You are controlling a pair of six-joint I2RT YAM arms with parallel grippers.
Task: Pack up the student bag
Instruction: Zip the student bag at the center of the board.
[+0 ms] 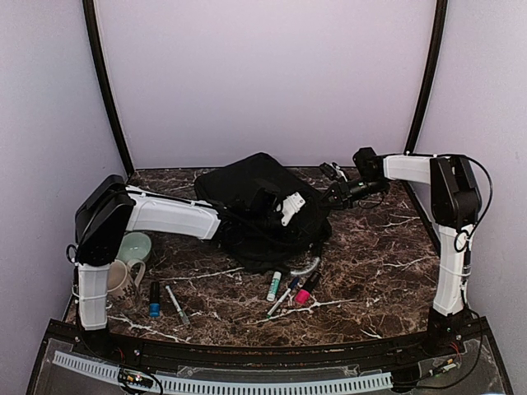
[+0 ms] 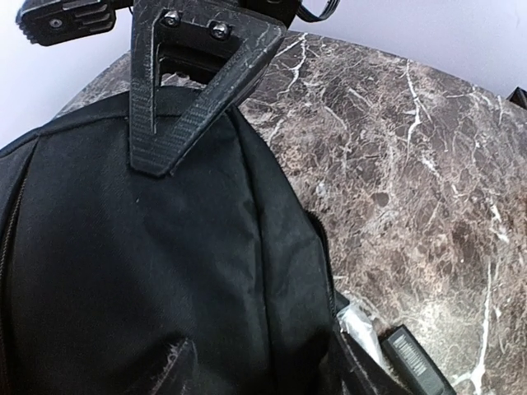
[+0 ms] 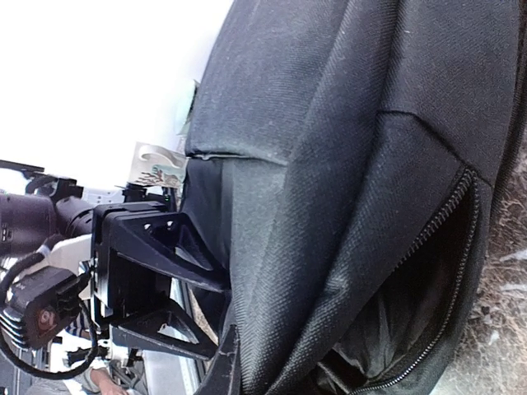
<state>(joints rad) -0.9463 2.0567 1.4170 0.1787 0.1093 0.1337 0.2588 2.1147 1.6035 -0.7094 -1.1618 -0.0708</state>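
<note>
The student bag [image 1: 247, 185], a large black backpack, lies at the middle of the marble table. It fills the left wrist view [image 2: 123, 263] and the right wrist view [image 3: 346, 148], where its zipper [image 3: 449, 214] stands open. My left gripper [image 1: 265, 203] is on top of the bag; in the right wrist view its two fingers [image 3: 177, 259] stand apart with their tips against the fabric. My right gripper [image 1: 328, 197] is at the bag's far right edge. One of its fingers [image 2: 189, 90] lies over the bag's rim and the other is hidden behind the fabric.
At the near left stand a mug [image 1: 123, 280] and a green bowl [image 1: 136, 245], with a blue-capped item [image 1: 154, 300] and a marker [image 1: 177, 304] beside them. In front of the bag lie a green-white tube [image 1: 273, 285], pens [image 1: 284, 298] and a pink item [image 1: 303, 296].
</note>
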